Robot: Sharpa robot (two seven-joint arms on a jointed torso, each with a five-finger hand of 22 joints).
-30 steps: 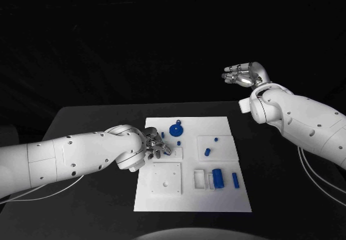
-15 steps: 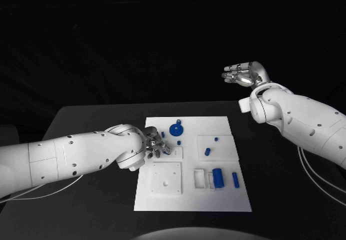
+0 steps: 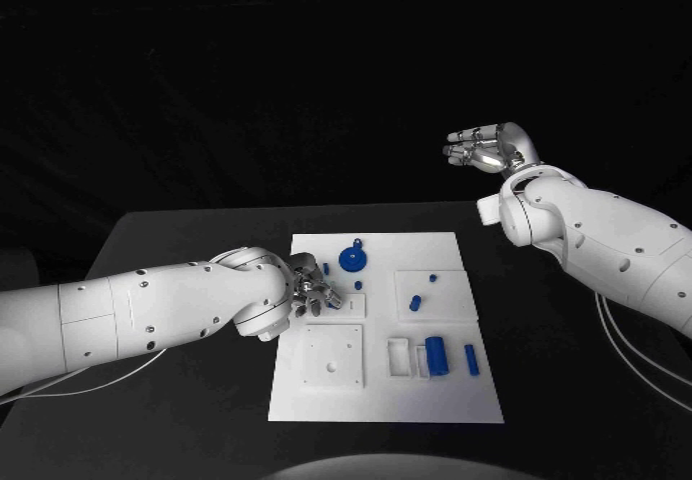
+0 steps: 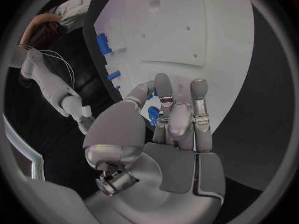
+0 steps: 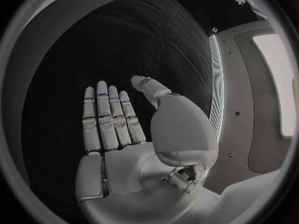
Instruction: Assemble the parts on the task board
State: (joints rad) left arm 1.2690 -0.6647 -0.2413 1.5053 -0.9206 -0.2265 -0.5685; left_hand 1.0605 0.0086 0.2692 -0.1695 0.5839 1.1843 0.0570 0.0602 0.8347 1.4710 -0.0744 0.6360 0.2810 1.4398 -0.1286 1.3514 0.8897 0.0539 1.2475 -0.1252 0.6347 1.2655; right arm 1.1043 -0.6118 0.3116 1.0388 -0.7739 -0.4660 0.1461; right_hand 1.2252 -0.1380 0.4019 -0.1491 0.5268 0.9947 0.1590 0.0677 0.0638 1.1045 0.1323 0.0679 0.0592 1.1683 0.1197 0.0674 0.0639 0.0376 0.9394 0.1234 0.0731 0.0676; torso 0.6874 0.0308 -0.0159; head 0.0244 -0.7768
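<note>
Parts: small blue pieces scattered over the task board (image 3: 378, 400), the white plate mid-table; one small blue part (image 4: 153, 115) lay right at the left hand's fingertips.
Small part, look: short, stubby, bright blue; mostly hidden behind the fingers in the left wrist view, so its exact shape could not be told.
Left hand (image 3: 307, 288): low over the board's far-left area, fingers (image 4: 198, 92) stretched forward and close together, thumb curved in toward them. Whether it pinched the small part or only touched it, I could not tell.
Beyond the fingertips: round blue disc (image 3: 353, 261) with a stem further up the board; blue pegs (image 3: 414, 303) off to the side; a larger blue cylinder (image 3: 434, 355) and a slim blue pin (image 3: 470, 359) near the white square block (image 3: 333, 357).
Right hand (image 3: 483, 148): raised well clear of the table, fingers straight and side by side, palm bare, holding nothing.
Step in hand: by my reading, picking up or seating the small part at the left fingertips.
Next move calls for: a firm pinch on a tiny piece, then a careful lift or press without nudging neighbouring parts.
</note>
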